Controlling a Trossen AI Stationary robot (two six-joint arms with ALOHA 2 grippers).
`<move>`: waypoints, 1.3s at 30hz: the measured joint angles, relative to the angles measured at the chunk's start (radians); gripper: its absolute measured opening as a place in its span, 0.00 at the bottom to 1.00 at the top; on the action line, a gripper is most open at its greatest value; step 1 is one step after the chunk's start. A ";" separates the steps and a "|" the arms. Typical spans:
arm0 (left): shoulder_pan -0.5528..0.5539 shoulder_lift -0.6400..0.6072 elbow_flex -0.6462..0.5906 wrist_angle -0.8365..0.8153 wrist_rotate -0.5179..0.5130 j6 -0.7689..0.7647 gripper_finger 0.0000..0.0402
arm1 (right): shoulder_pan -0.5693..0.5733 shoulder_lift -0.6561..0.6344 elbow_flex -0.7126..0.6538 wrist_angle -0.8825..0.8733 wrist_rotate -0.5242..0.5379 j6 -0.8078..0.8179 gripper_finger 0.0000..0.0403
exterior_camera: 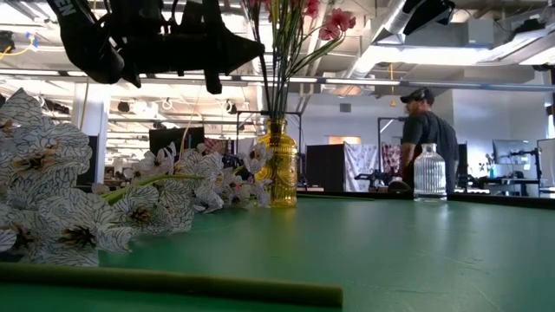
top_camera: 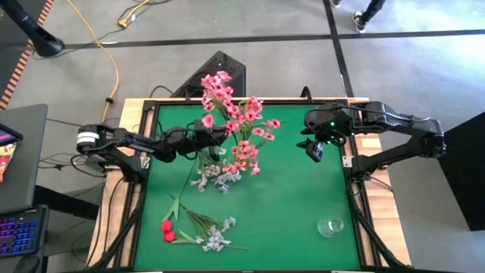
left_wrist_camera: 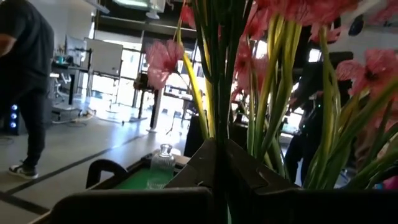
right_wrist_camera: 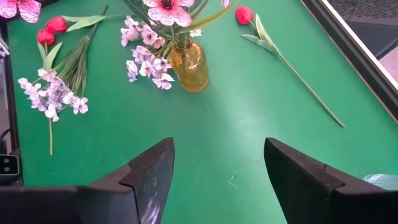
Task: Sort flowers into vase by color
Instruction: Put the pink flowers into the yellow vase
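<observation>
meanwhile the left gripper (top_camera: pixel 206 136) is clamped on the pink flowers (top_camera: pixel 239 121), holding their stems upright in the amber vase (right_wrist_camera: pixel 188 65), probably to seat them; white sprays (top_camera: pixel 216 178) lie beside it, red buds (top_camera: pixel 167 230) nearer the front; the right gripper (top_camera: pixel 314 148) waits, fingers apart.

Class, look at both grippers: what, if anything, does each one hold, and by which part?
The left gripper is shut on the stems of the pink flowers, above the amber vase. The right gripper is open, holding nothing.
</observation>
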 joint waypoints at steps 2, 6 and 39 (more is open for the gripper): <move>0.000 0.000 0.000 -0.005 0.000 0.000 0.00 | 0.000 0.000 0.000 0.000 0.000 0.000 0.69; 0.000 0.011 0.000 -0.011 0.003 0.000 0.00 | 0.000 0.000 0.000 0.000 0.000 -0.003 0.69; 0.021 0.241 0.001 0.019 0.340 0.113 0.00 | 0.000 0.000 0.000 0.000 -0.001 -0.045 0.69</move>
